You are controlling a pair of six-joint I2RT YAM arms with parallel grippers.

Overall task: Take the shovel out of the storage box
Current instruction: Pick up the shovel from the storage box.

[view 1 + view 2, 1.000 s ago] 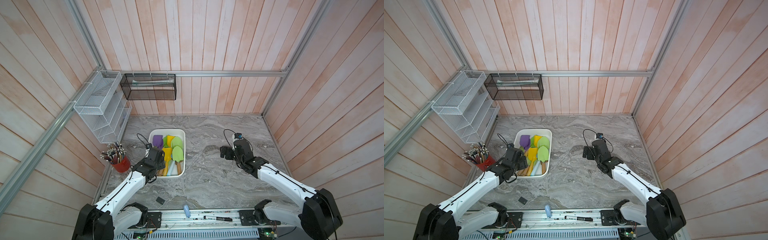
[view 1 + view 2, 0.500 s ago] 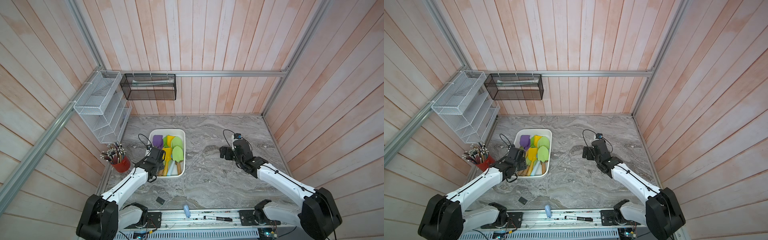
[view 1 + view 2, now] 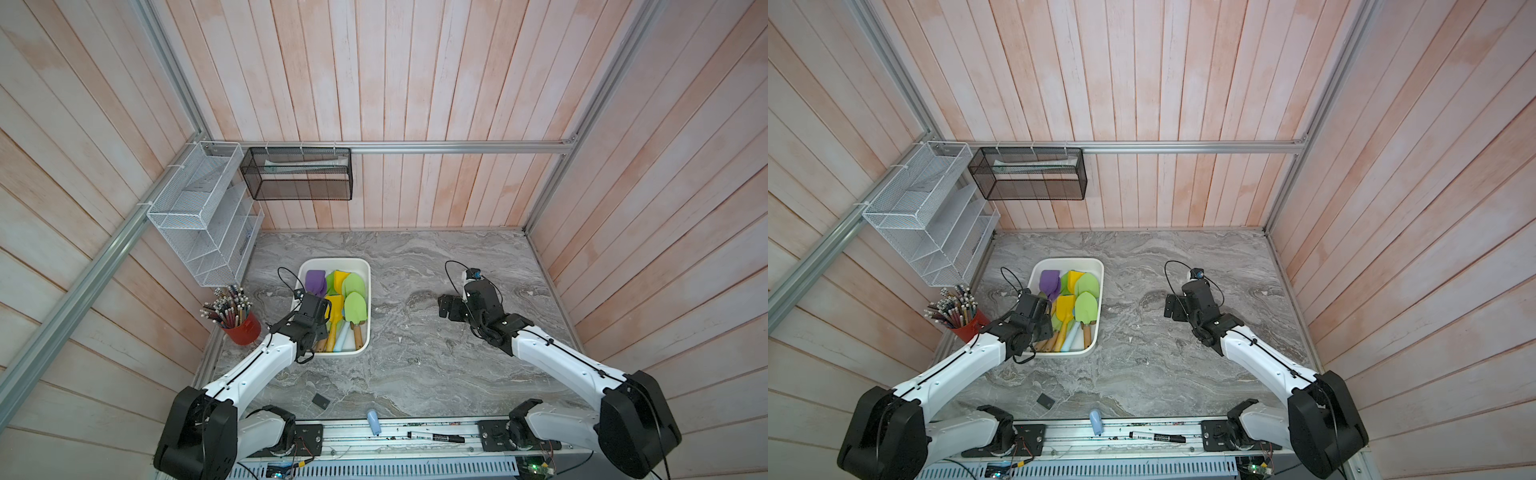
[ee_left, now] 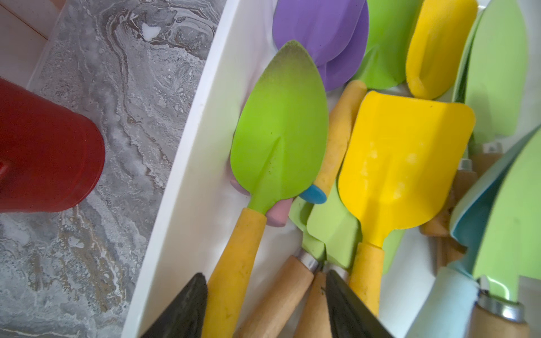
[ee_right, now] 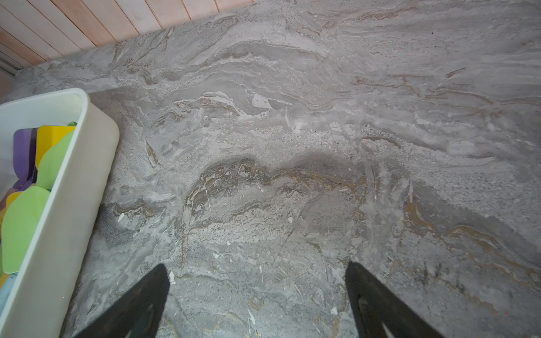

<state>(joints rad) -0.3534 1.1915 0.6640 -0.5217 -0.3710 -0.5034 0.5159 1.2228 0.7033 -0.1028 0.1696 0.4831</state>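
Left arm (image 3: 257, 365) reaches low into the storage box (image 3: 336, 260) near the table (image 3: 415, 353) left edge, left gripper (image 4: 263, 275) straddling the green shovel (image 4: 278, 131) handle lying along the box's left wall plus two wooden handles (image 4: 281, 292), clamped or not I can't tell; right gripper (image 5: 257, 264) spread wide over mid-table

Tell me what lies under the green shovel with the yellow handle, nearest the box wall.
Under the green shovel, a pink rounded piece peeks out at its neck, and its tip overlaps a purple blade. What the pink piece belongs to is covered by the blade.
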